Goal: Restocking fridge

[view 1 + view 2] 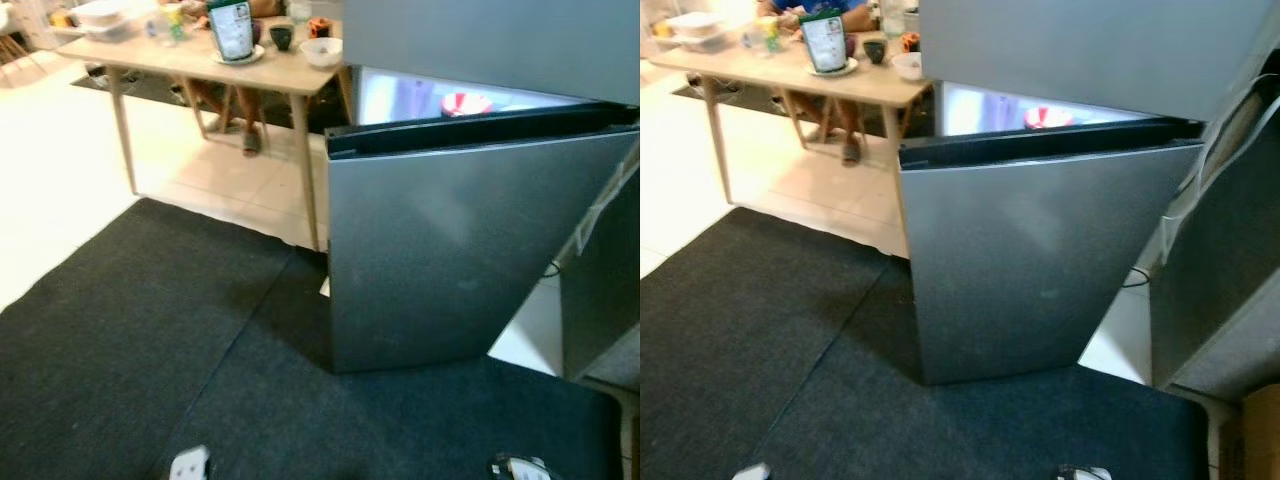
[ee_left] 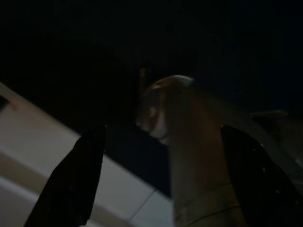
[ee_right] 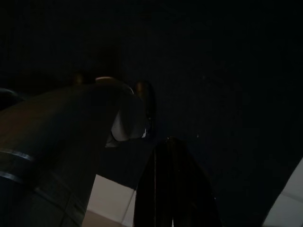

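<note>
A silver fridge stands ahead of me. Its lower door is swung partly outward, and a lit gap shows above the door's black top edge. A red and white item sits inside that gap. Both arms hang idle in the shade. In the dark left wrist view my left gripper is open, its two fingers wide apart with nothing held. In the right wrist view my right gripper shows as one dark mass, its fingers pressed together.
A wooden table stands at the back left with a green carton, a dark cup and a white bowl. A person's legs show under it. A black mat covers the floor. A grey panel stands right of the fridge.
</note>
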{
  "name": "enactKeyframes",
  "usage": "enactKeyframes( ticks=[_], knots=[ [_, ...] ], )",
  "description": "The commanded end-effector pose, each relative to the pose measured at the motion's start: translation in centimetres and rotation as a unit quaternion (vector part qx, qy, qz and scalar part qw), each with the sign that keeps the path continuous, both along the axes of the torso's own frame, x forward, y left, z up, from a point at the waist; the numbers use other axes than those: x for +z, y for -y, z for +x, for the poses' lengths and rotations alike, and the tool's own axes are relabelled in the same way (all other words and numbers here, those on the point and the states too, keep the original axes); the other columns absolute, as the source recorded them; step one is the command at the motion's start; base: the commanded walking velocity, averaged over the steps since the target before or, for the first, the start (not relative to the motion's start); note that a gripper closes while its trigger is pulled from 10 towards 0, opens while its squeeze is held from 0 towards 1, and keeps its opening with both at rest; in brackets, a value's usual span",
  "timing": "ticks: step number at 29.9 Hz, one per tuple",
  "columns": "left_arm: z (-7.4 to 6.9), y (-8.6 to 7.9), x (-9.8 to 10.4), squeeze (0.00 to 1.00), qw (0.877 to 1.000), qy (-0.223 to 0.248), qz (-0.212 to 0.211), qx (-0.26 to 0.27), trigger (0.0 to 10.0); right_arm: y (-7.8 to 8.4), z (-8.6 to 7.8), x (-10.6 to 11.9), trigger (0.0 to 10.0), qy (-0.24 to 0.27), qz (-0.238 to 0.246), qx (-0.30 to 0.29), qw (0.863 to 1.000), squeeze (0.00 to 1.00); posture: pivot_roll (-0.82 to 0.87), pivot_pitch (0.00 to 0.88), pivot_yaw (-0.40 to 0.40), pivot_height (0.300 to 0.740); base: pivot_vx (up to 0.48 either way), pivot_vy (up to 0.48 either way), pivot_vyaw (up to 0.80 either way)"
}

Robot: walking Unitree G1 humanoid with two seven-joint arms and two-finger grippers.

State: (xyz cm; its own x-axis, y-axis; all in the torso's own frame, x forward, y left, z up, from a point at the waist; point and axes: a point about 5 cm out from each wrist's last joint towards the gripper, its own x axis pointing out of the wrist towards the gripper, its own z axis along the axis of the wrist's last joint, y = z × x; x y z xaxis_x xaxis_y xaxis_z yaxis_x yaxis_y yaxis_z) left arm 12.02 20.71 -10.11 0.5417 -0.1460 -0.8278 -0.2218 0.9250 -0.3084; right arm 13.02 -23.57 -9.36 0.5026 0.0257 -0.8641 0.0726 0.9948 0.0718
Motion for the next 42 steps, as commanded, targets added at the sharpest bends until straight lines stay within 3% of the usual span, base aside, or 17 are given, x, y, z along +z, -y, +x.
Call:
enactKeyframes(
  ticks=[1, 42],
  knots=[
    [0.08, -0.07, 0.02, 0.00, 1.000, -0.002, 0.003, -0.007, 10.0, -0.06, -0.57, -0.21, 10.0, -0.007, 0.000, -0.008, 1.000, 0.00, -0.09, 0.115, -0.011, 0.740, 0.000, 0.000, 0.00],
    [-0.03, -0.12, 0.06, 0.00, 1.000, -0.001, -0.006, -0.023, 10.0, -0.46, -0.55, -0.29, 10.0, -0.004, 0.012, -0.014, 1.000, 0.00, -0.09, 0.114, -0.007, 0.740, 0.279, 0.000, 0.00]
  ],
)
